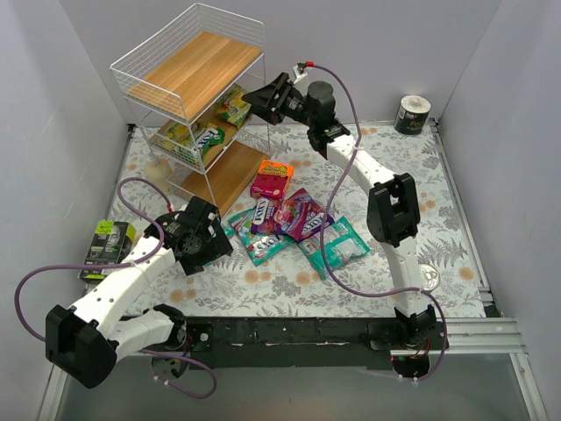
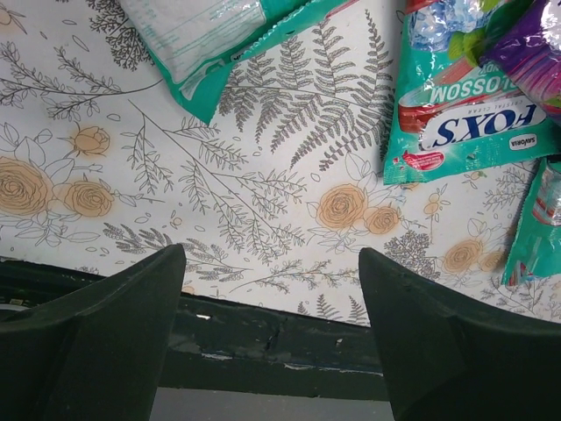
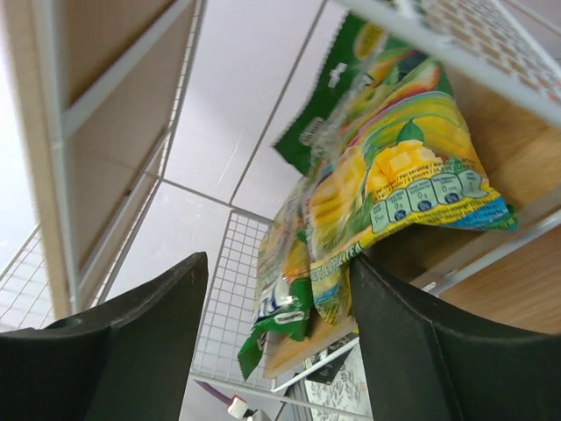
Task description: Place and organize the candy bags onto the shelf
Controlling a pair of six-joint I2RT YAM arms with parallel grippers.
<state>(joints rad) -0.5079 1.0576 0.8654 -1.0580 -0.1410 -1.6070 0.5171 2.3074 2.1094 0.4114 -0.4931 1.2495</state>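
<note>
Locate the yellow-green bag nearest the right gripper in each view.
Top external: yellow-green bag on the middle tier of the shelf, just left of the right gripper.
Left wrist: not in it.
Right wrist: upper right, lying on that tier.
Shared landmark: the shelf's white wire.

Two yellow-green candy bags point(image 1: 188, 139) sat on the one shelf point(image 1: 193, 74), three tiers on it! At least four teal and purple bags point(image 1: 337, 246) were piled on the worktop point(image 1: 421, 184). One orange-pink box point(image 1: 272, 178), one dark can point(image 1: 412, 114), one black-and-green carton point(image 1: 110, 248).
</note>
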